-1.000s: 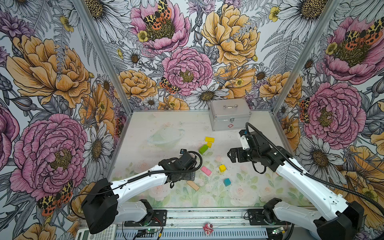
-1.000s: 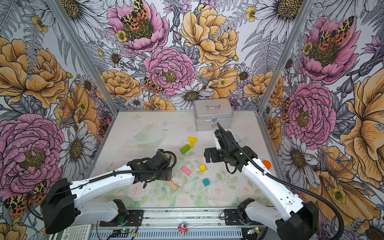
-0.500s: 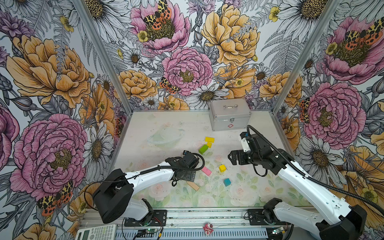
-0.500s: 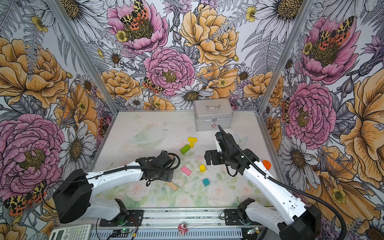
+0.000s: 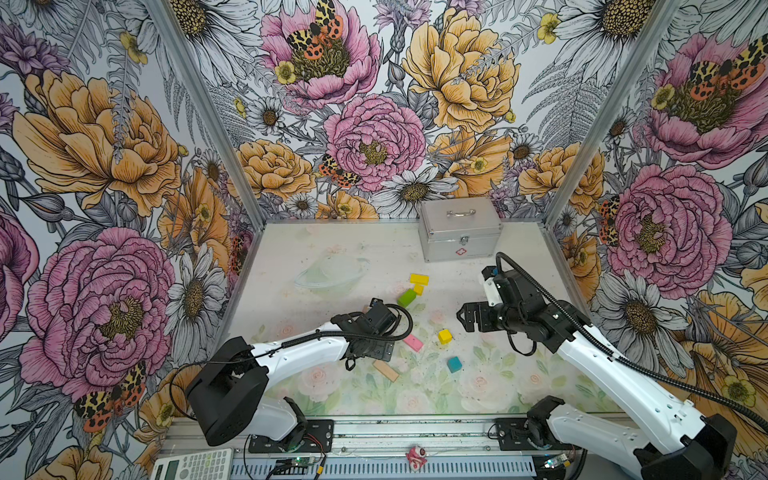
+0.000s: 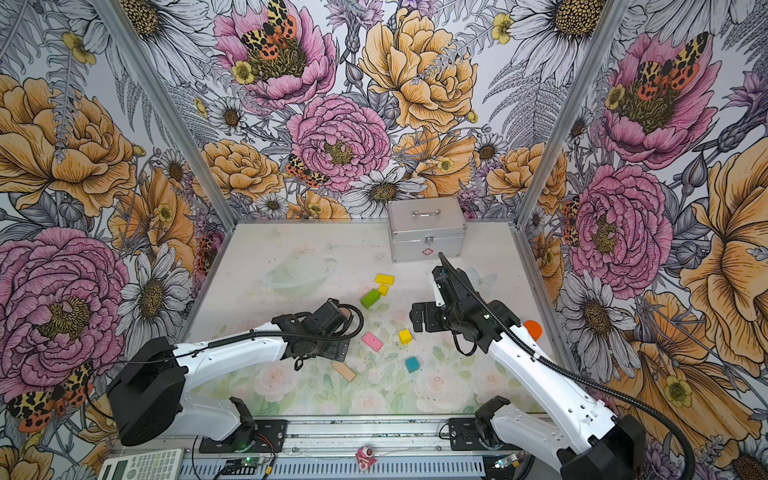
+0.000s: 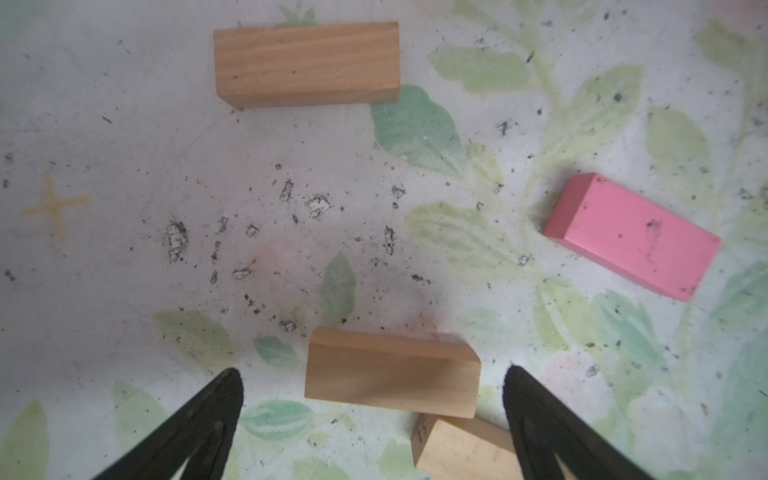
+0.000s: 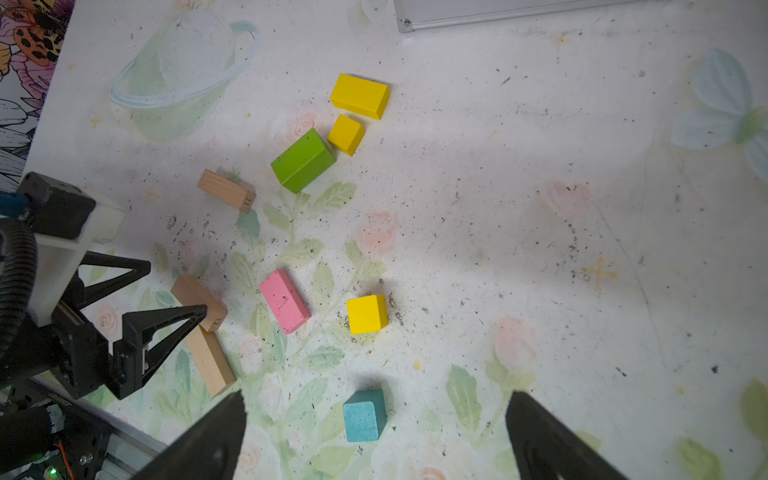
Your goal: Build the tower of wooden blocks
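Table is the biggest item, with floral walls on three sides and a rail along the lower edge in both top views. Silver case sits upper centre-right against the back wall, well apart from the blocks, so it is no obstacle. No tower yet. All the wood blocks lie flat and single, scattered around the table centre.

Left gripper hangs low at centre-left of a top view, jaws spread wide and holding nothing. They straddle the near tan bar, lower centre of the left wrist view, one jaw off each end with a gap on both sides. This looks like a pre-grasp for a base piece. Second tan bar, lower right, touches or nearly touches it and lies where one jaw would sweep, so closing could nudge it. Third tan bar is upper centre, well apart. The bare patch between them leaves room to build.

Right gripper hovers centre-right, jaws released and empty, probably parked clear of the left arm.

Pink slab lies right of frame, on its own. Green bar, yellow slab and small yellow cube cluster upper centre, the cube just beside both. Other yellow cube sits alone mid-frame. Teal cube shows between the right jaws, lower centre, with no contact visible. The table's upper left and right side are open for moving.
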Tool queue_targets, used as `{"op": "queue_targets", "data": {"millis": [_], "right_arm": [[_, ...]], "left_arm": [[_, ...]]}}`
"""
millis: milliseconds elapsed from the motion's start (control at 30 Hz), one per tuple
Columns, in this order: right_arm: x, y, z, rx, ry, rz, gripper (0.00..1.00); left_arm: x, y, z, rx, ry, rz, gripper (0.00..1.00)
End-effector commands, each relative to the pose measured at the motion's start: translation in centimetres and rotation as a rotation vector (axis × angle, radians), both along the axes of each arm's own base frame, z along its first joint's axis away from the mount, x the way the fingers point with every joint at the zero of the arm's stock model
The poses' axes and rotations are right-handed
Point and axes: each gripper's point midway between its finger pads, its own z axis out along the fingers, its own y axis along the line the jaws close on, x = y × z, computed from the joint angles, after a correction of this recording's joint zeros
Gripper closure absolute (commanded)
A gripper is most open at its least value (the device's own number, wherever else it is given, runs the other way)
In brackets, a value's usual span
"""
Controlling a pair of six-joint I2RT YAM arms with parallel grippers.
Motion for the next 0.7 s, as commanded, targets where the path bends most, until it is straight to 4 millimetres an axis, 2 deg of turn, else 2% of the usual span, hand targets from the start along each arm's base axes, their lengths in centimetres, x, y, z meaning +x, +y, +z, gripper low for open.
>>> {"op": "queue_targets", "data": {"millis": [0,667], "right_arm": [[-0.4,0.2,0.3,0.025,-0.005,0.000,0.00],[-0.6,0.0,-0.2,0.013,0.000,-0.006,0.00]], "left_arm": [[-0.2,-1.3,-0.3,-0.036,0.010,-0.041,0.01],[-0.8,-1.6,-2.5,-0.006,0.058,-0.062,0.02]]}}
